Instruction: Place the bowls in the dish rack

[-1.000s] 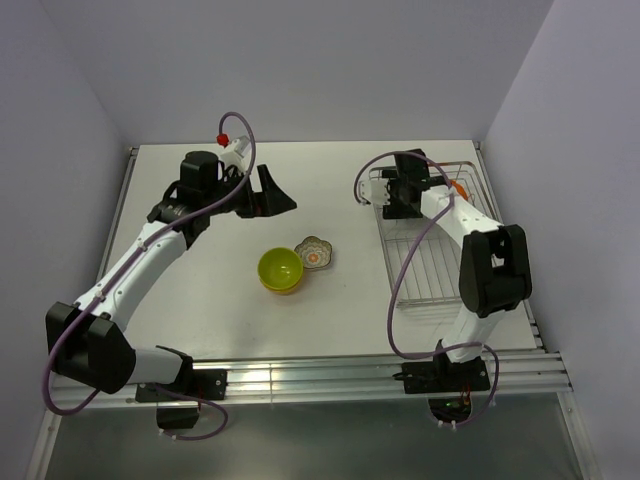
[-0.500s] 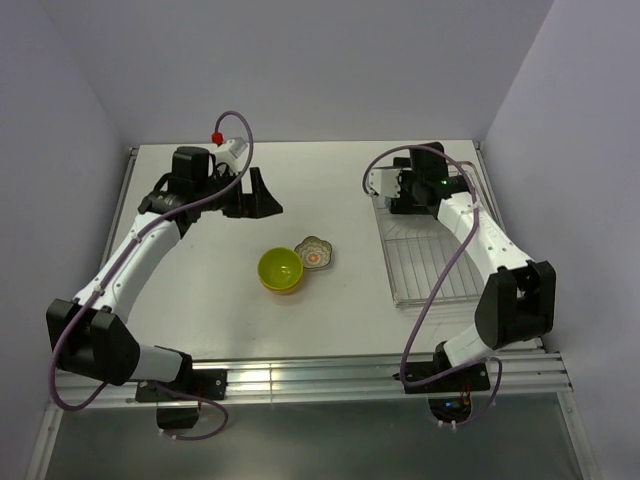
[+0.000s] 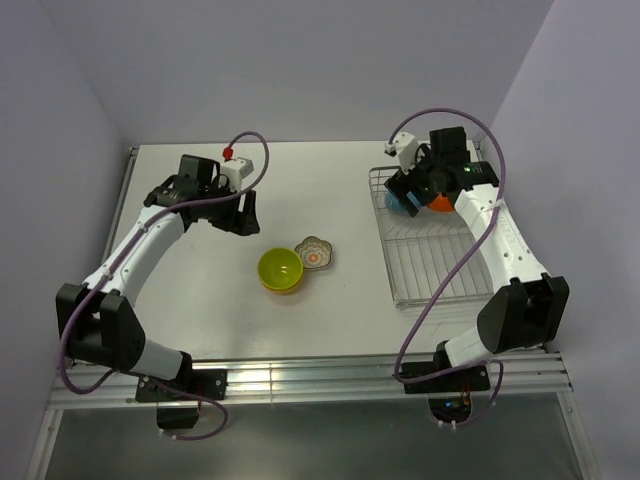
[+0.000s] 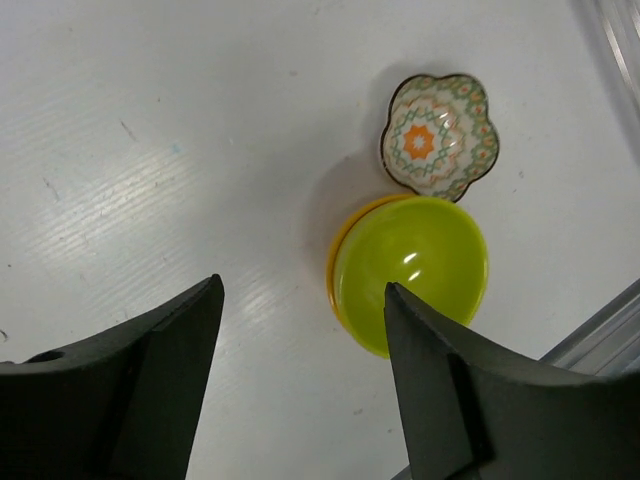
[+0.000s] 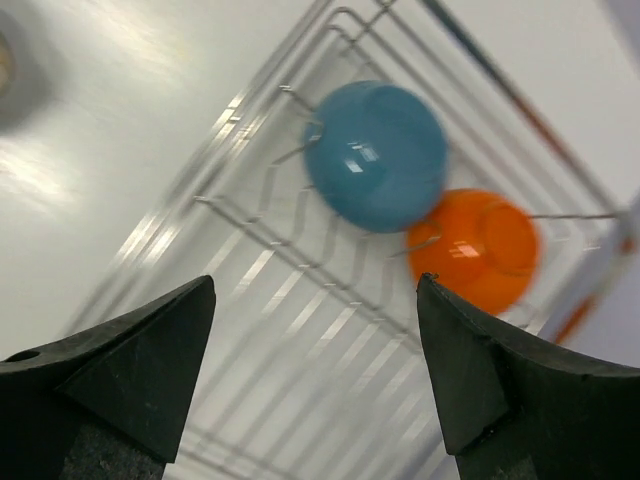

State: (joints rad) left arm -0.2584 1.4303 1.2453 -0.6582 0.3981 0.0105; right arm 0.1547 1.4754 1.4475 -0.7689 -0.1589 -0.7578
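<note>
Both empty: left jaws wide above lime bowl; right jaws wide above blue bowl in rack.

The left hand has drawn back toward the left side of the surface and turned: a second ago it pointed sideways to the right, and now its fingers point down and toward the near edge. The left arm's elbow has barely moved.

The right hand has lifted off the far left corner of the dish rack, and its arm has unfolded, the elbow dropping toward the near edge. The blue bowl, hidden under the hand before, now shows in the rack's far end, touching the orange bowl.
</note>
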